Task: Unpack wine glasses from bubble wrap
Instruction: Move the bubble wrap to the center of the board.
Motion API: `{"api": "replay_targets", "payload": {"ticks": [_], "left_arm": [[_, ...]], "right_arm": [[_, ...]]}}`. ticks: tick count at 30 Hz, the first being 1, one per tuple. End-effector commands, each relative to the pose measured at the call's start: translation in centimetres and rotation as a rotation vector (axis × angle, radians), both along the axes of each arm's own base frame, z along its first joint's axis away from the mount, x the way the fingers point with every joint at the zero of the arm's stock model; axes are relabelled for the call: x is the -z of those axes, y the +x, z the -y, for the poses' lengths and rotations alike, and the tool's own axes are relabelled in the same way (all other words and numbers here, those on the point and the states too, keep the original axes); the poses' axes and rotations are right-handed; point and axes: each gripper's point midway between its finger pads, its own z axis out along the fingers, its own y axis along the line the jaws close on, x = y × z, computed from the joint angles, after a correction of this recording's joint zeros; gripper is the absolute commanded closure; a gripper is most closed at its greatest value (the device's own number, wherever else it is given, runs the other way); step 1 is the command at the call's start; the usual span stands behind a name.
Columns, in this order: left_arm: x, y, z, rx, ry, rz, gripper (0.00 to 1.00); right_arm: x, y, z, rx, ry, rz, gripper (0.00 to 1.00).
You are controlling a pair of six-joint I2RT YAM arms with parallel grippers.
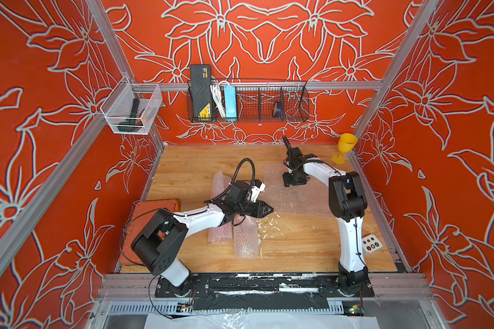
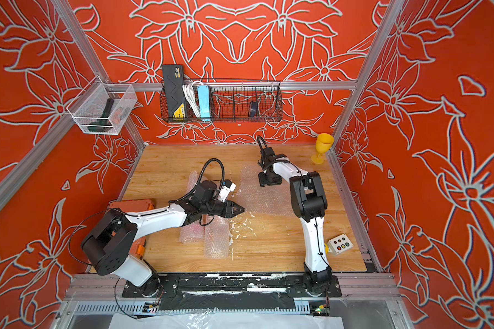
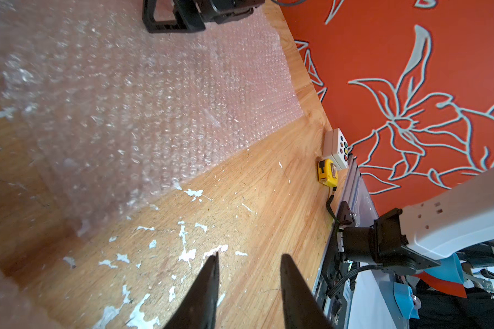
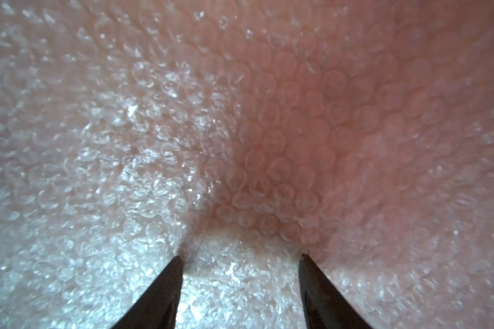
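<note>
1 done: yellow glass (image 1: 346, 145) at table's (image 1: 297, 253) 1 o'clock corner. R gripper (image 4: 240, 257) wide open, empty, tips on flat sheet (image 1: 300, 199); L gripper (image 3: 248, 256) part open, empty. Next, you unroll the 7 o'clock rolls (image 1: 245, 242).

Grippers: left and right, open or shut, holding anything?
Left gripper: open, nothing between the jaws, over the bare table.
Right gripper: open, tips down on the flat bubble wrap sheet, not clamped on it.
</note>
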Motion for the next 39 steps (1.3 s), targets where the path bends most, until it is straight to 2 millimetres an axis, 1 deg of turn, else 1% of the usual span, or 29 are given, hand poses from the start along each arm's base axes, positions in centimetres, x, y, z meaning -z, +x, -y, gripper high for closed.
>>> {"api": "replay_targets", "payload": {"ticks": [1,4,7,10,14,17,20,22,23,25,27,29,32,34,37,39], "left_arm": [[-0.7,0.0,-0.2,-0.004,-0.003,0.026,0.64],[-0.7,-0.1,-0.3,-0.008,-0.003,0.023,0.64],[-0.5,-0.1,-0.5,-0.012,0.002,0.020,0.64],[-0.4,-0.1,-0.6,-0.015,0.010,0.022,0.64],[-0.3,0.2,-0.4,-0.015,0.012,0.018,0.64],[-0.4,0.7,0.0,-0.007,0.011,0.021,0.64],[-0.5,2.0,0.6,0.000,0.028,0.024,0.64],[-0.6,3.2,1.1,0.006,0.040,0.026,0.64],[-0.6,4.0,1.4,0.005,0.047,0.028,0.64],[-0.5,5.8,2.0,-0.003,0.064,0.036,0.64],[-0.3,7.6,2.6,-0.014,0.076,0.042,0.64],[0.3,9.1,3.1,-0.031,0.081,0.039,0.65],[1.4,11.1,4.1,-0.054,0.091,0.027,0.64],[2.2,12.5,4.8,-0.059,0.105,0.016,0.64],[3.5,14.2,5.8,-0.063,0.128,0.004,0.64],[3.8,15.0,6.2,-0.070,0.134,0.002,0.64]], "right_arm": [[1.3,0.2,-0.6,-0.037,0.021,-0.048,0.36],[2.0,1.6,-1.5,-0.076,0.036,-0.059,0.35],[2.8,2.9,-1.7,-0.123,0.005,-0.074,0.35],[2.2,4.2,-2.3,-0.150,0.011,-0.060,0.35],[-0.4,5.4,-2.5,-0.160,0.012,0.000,0.35],[-3.6,5.1,-1.9,-0.161,-0.005,0.036,0.35],[-7.3,4.1,-1.2,-0.145,-0.001,0.097,0.34],[-9.2,3.3,-0.5,-0.121,0.008,0.131,0.34],[-9.9,2.7,0.2,-0.097,0.005,0.140,0.34],[-10.3,1.3,2.1,-0.033,0.006,0.128,0.33],[-10.1,-0.2,4.1,0.050,0.049,0.112,0.33],[-9.3,-2.0,5.9,0.133,0.112,0.086,0.33],[-8.0,-4.8,8.6,0.218,0.120,0.038,0.33],[-7.2,-6.6,9.9,0.257,0.110,0.001,0.33],[-5.8,-9.5,10.6,0.307,0.116,-0.056,0.32],[-5.2,-10.9,10.1,0.318,0.150,-0.092,0.32]]}}
